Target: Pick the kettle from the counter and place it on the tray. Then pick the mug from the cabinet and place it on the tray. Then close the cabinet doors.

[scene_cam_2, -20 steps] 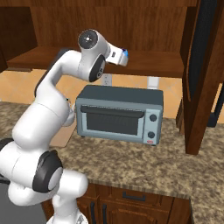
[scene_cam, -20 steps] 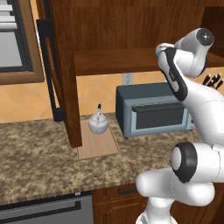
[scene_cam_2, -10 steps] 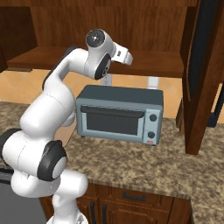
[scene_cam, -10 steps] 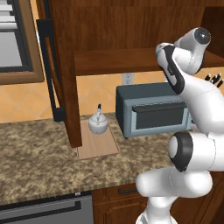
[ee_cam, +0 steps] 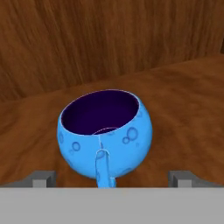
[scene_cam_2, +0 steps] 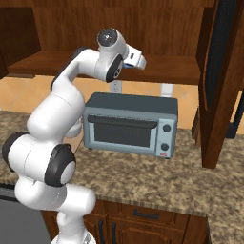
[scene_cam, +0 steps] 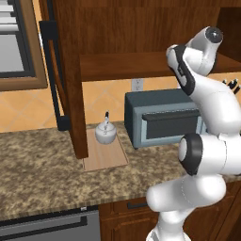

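Gripper point(ee_cam: 112, 177): jaws wide apart, holding nothing, tips mostly cut off
Small bright blue mug point(ee_cam: 105, 136): between the tips, base hidden

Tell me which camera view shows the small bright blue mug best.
The hand view: the small bright blue mug stands upright on the wooden cabinet shelf, handle toward the camera, dark inside visible, between the open tool's fingertips. In the right base view only a blue sliver peeks past the wrist; the left base view hides it behind the arm.
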